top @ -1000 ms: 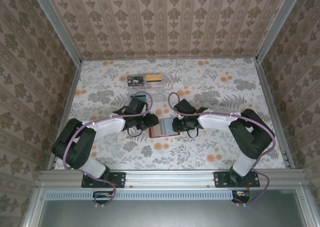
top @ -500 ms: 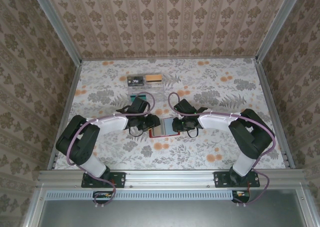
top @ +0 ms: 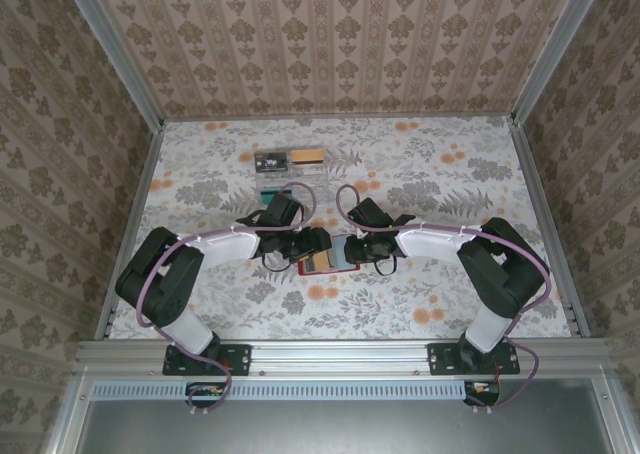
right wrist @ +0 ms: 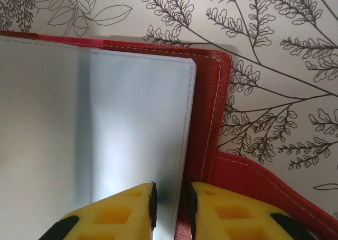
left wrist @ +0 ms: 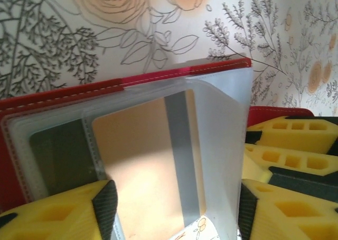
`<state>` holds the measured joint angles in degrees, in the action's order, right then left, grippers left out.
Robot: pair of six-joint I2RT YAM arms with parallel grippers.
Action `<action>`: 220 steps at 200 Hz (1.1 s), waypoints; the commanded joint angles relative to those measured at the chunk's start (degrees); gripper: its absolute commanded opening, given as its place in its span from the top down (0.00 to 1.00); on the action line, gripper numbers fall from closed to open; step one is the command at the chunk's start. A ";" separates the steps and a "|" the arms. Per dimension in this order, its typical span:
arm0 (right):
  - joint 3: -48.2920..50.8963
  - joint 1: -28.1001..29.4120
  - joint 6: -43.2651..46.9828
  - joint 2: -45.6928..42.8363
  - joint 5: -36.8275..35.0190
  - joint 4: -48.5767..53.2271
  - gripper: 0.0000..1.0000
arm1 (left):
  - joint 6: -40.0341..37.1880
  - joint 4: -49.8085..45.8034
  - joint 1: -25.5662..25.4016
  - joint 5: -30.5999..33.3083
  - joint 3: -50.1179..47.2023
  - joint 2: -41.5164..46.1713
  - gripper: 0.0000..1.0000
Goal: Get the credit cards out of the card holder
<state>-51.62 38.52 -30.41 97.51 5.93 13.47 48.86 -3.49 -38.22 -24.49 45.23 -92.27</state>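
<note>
left claw (top: pixel 312 242) just slid over the red card holder (top: pixel 325 259) mid-frame on the surface (top: pixel 450 174) and spread wide around a lifted clear sleeve (left wrist: pixel 222 145), right claw (right wrist: pixel 171 200) staying pinched narrow on the holder's right edge, so I reckon the tan card (left wrist: pixel 142 160) comes out next

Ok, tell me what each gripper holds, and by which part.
Right gripper pinches the card holder at its right edge. Left gripper stands open around a clear sleeve, apparently gripping nothing.
</note>
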 commanded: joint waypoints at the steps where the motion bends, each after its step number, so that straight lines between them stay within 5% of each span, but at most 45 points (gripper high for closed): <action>1: 0.82 0.76 -1.06 1.90 -0.03 0.78 0.72 | -2.29 -1.15 -1.04 -1.18 2.67 -0.41 0.31; 137: 3.23 -1.52 -4.25 -7.19 -3.23 0.59 0.62 | -2.61 1.09 -2.13 -5.77 7.40 -4.11 0.47; 220: 3.94 -2.31 -5.80 -9.74 -3.61 -0.14 0.61 | -1.14 4.61 -2.78 -10.36 10.34 -6.77 0.46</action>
<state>-48.47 36.49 -35.11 89.93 3.20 13.08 46.92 -0.34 -40.40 -32.38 54.70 -98.65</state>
